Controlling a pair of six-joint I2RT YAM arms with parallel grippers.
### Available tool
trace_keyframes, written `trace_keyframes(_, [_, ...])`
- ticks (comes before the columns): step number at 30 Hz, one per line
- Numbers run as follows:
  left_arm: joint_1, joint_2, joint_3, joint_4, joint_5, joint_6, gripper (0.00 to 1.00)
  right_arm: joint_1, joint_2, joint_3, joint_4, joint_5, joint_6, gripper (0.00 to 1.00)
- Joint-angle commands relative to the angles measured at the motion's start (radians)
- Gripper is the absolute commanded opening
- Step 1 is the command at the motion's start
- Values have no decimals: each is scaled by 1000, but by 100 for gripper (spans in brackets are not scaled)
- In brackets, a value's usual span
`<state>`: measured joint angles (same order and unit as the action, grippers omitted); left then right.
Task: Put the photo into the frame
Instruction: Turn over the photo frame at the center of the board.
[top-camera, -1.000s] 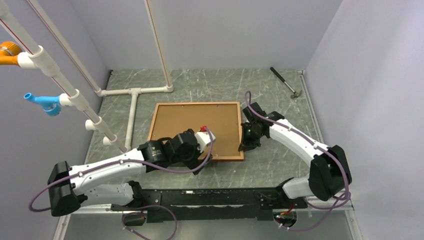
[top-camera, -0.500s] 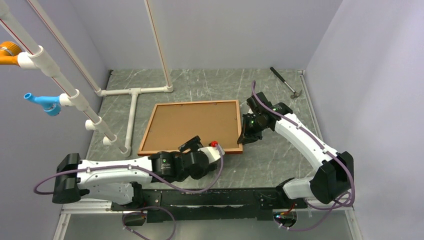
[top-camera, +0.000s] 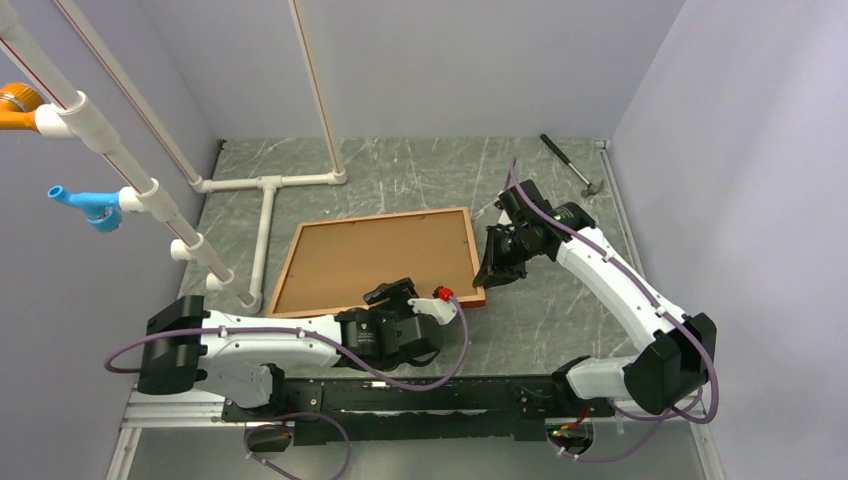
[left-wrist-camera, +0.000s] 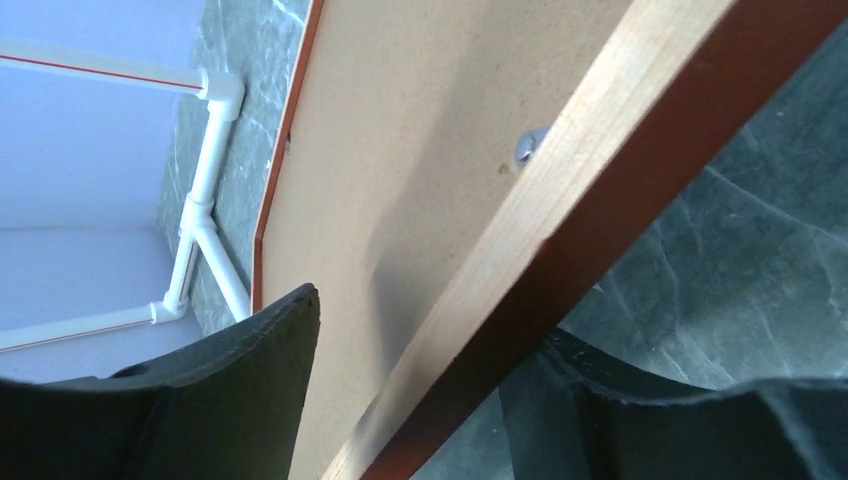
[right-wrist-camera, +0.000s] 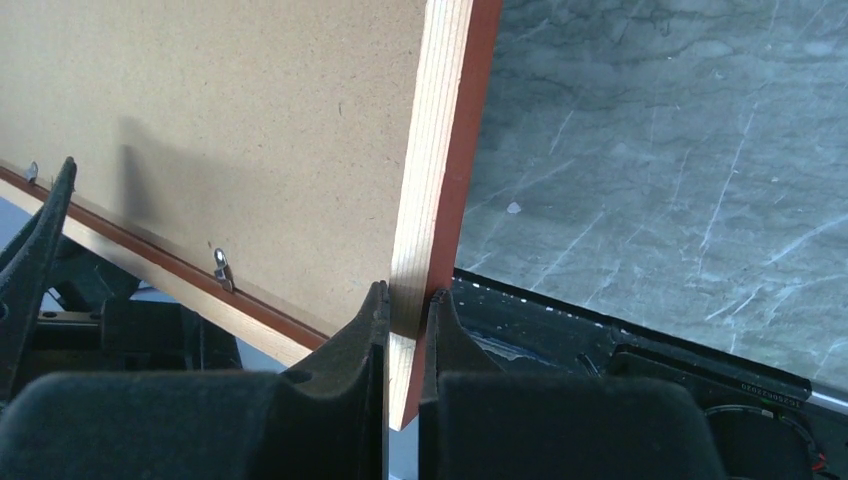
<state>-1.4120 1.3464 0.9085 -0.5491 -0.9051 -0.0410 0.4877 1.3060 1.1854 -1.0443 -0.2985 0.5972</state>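
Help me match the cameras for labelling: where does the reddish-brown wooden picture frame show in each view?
Top external: the reddish-brown wooden picture frame is mid-picture, backing side up, between the two arms.
Left wrist: one frame rail crosses diagonally from bottom centre to top right.
Right wrist: a frame rail stands at centre, pinched by the right gripper.
Shared landmark: the brown fibreboard backing panel inside the frame shows in all three.

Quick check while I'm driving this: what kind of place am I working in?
Probably an enclosed robot test cell, not a home: plain pale walls box in a marble-patterned table, with white PVC pipes rigged on it and a hammer.
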Motion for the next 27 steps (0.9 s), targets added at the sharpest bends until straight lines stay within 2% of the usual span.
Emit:
trace_keyframes(1, [-20, -2, 59, -18, -102, 28, 63, 2, -53, 68, 38, -114, -12, 0])
trace_keyframes(3, [-26, -8, 63, -25, -102, 29, 52, 2, -51, 64, 41, -113, -13, 0])
trace_keyframes(6, [-30, -16, 70, -41, -93, 29, 41, 3, -51, 60, 45, -114, -13, 0])
trace_keyframes(8, [-32, -25, 73, -43, -83, 29, 27, 1, -53, 62, 53, -114, -13, 0])
trace_keyframes(9, [-32, -30, 74, -43, -79, 29, 23, 0, -57, 64, 60, -121, -14, 0])
trace_keyframes(13, [-34, -48, 87, -50, -65, 64, 1, -13, -79, 82, 99, -126, -8, 27])
trace_keyframes(18, [-33, -76, 108, -67, -52, 60, 0, -41, -107, 128, 136, -115, -41, 64])
trace_keyframes(20, [-32, -91, 115, -78, -48, 57, 0, -51, -118, 152, 143, -97, -68, 84])
trace_keyframes(22, [-33, -107, 121, -86, -45, 53, 0, -62, -133, 175, 160, -83, -96, 98])
trace_keyframes(27, [-32, -157, 140, -111, -31, 48, 0, -83, -181, 203, 264, -115, -186, 100])
